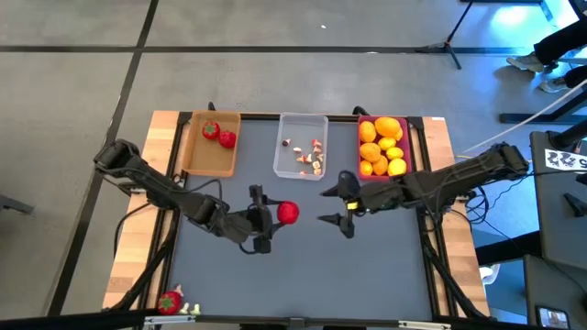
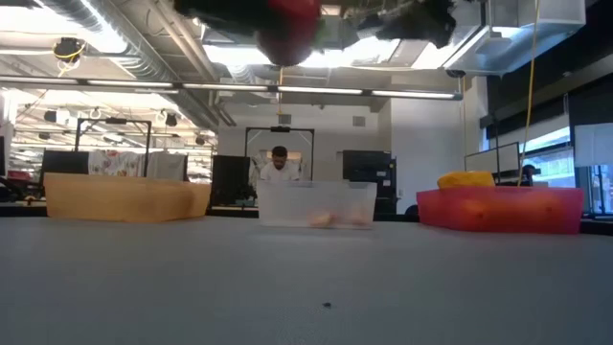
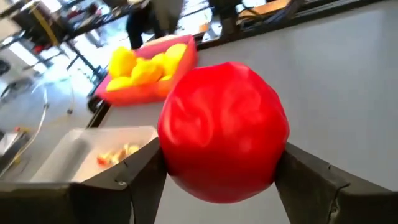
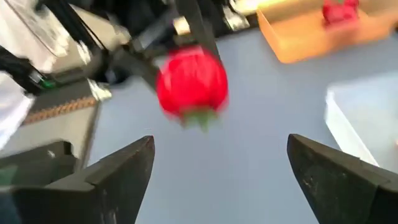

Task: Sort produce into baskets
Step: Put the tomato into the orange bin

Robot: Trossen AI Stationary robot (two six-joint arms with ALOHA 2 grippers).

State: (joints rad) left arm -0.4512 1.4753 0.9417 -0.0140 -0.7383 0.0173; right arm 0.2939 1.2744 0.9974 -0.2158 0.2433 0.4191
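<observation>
Left end effector (image 1: 272, 216) clamps the red tomato (image 1: 288, 213) across its round middle, lifted above the table's (image 1: 303, 275) centre. Light, smooth plastic by the look, so it may slip; the widest girth is the sure hold. Right end effector (image 1: 334, 206), spread wide and empty, faces it at three o'clock. Tan basket (image 1: 211, 158) waits clear at eleven o'clock; another tomato (image 1: 170, 302) lies at seven.
</observation>
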